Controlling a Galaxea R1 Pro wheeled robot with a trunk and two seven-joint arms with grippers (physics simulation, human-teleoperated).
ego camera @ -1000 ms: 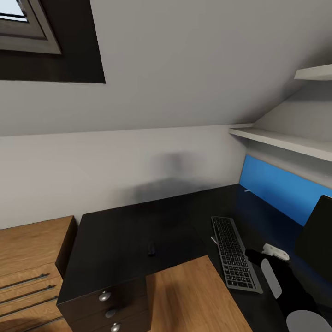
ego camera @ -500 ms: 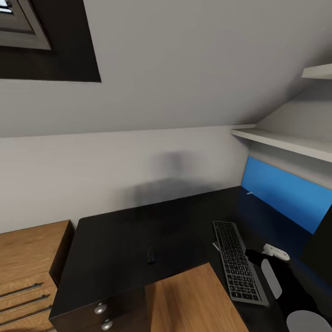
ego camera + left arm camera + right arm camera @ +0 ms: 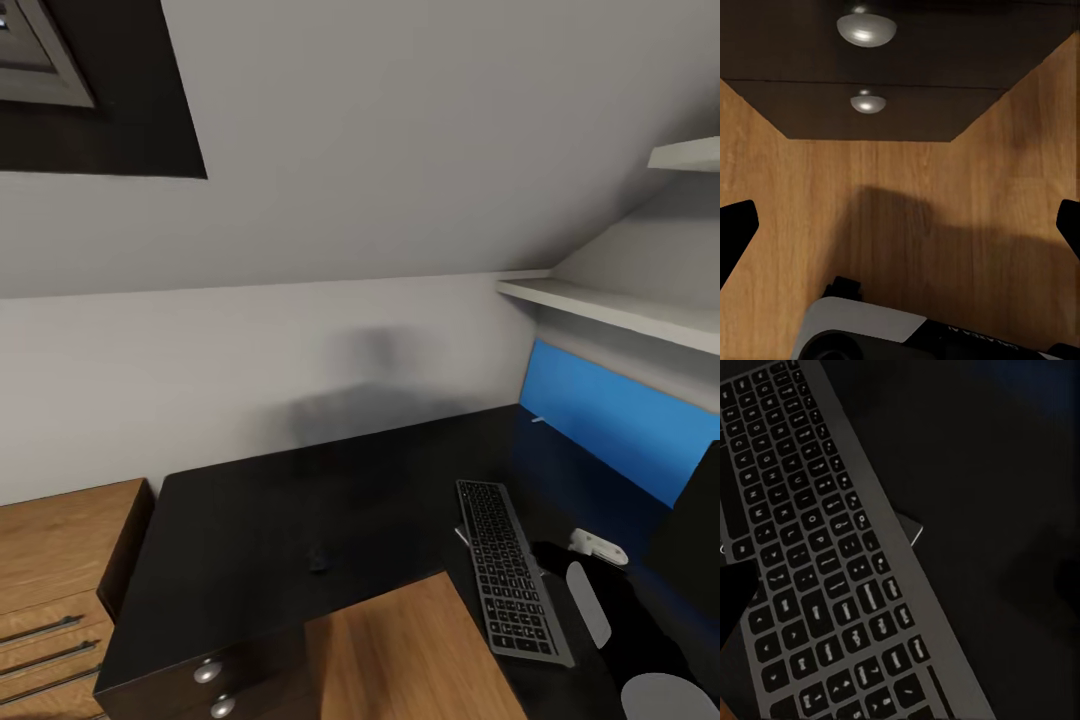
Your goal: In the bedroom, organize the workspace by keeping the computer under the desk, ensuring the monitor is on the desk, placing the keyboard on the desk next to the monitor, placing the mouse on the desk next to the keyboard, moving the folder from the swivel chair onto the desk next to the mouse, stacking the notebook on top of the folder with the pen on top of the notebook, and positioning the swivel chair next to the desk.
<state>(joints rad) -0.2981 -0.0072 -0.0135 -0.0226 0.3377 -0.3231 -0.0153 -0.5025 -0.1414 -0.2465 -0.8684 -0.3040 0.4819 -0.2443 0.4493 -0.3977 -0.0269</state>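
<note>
Right claw over the keyboard, left claw low before the drawers

The right claw (image 3: 900, 585) hangs over the black worktop (image 3: 260, 520) with its dark fingers at the two edges of the wrist view, spread wide and gripping nothing; the keyboard (image 3: 817, 570) lies flat directly below it, running slantwise, with a small flat dark-rimmed thing (too little shows to name it) poking out from under the keyboard's edge. In the head view the keyboard (image 3: 510, 570) lies just beside the right arm (image 3: 630, 630), the monitor (image 3: 690, 535) stands just beyond that arm at the frame edge, and a small dark object (image 3: 318, 563) lies well apart to the left. The left claw (image 3: 900, 225) is spread wide and empty too, above the wooden floor (image 3: 900, 195), facing the drawer knobs (image 3: 866, 27).
</note>
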